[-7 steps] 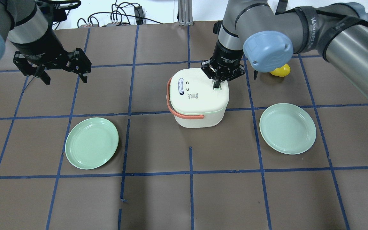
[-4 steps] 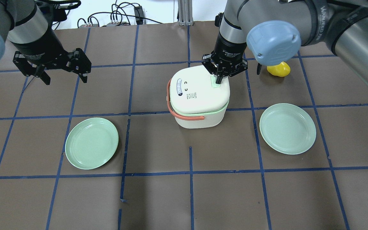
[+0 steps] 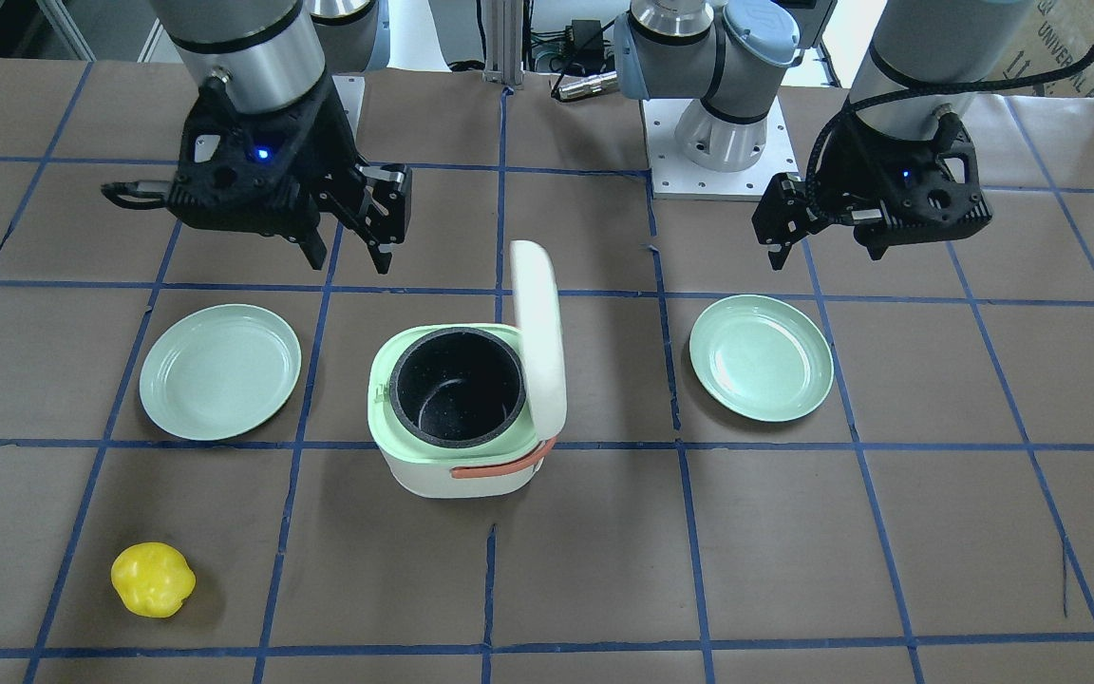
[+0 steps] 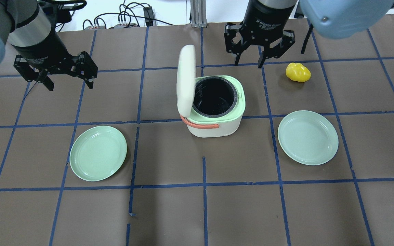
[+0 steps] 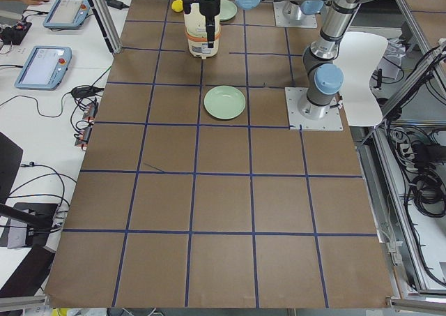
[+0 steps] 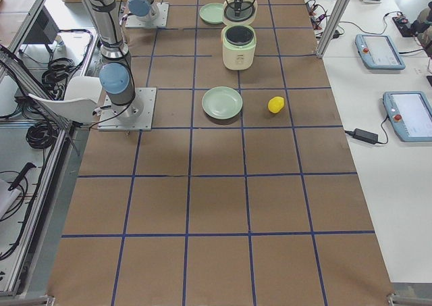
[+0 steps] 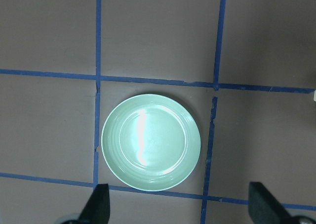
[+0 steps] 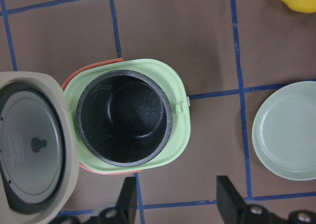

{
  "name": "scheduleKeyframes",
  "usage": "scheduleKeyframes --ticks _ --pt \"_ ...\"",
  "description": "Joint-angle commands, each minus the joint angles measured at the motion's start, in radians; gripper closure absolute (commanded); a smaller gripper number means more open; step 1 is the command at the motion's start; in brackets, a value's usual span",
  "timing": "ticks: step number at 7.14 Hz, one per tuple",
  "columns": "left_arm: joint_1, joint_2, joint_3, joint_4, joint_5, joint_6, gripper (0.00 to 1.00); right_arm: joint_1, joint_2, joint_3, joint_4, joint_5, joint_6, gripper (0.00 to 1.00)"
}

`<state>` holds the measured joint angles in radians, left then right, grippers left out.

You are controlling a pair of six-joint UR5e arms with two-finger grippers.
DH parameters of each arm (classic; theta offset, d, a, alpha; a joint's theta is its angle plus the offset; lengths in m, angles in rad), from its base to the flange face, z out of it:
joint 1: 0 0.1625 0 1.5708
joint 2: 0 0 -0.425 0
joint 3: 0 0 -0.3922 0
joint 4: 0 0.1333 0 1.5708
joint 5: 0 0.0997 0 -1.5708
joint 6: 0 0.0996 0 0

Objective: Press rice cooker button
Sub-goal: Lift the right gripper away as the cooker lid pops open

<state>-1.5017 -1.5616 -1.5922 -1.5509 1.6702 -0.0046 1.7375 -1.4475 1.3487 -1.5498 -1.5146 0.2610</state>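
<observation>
While both arms hang clear above the table, the rice cooker (image 4: 214, 126) stands upright, about midway between the robot-side and operators' edges. Its dark inner pot (image 4: 214, 97) opens straight up. The lid (image 4: 185, 85) stands on edge on the side toward the left edge, its long axis running between the robot-side and operators' edges. The latch tab (image 4: 240, 96) faces the right edge. Above the cooker toward the right edge, the right gripper (image 4: 248, 64) is spread wide and empty. The left gripper (image 4: 71, 85), also wide and empty, hangs near a green plate (image 7: 150, 142).

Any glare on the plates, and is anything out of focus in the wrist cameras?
Left wrist view: a bright glare streak crosses the green plate. Front-facing view: the same plate shows fainter sheen. Right wrist view: rice cooker sharp, right gripper soft.
</observation>
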Motion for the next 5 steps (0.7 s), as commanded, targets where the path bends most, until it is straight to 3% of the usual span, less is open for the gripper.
scheduleKeyframes --ticks 1,3,5 --pt "0.0 0.0 0.0 0.0 0.0 0.0 0.0 -0.074 -0.037 -0.013 0.037 -0.084 -0.185 0.0" --pt "0.0 0.0 0.0 0.0 0.0 0.0 0.0 -0.182 -0.094 0.059 0.079 -0.078 -0.296 0.0" --pt "0.0 0.0 0.0 0.0 0.0 0.0 0.0 -0.194 -0.126 0.13 0.073 -0.072 -0.298 0.0"
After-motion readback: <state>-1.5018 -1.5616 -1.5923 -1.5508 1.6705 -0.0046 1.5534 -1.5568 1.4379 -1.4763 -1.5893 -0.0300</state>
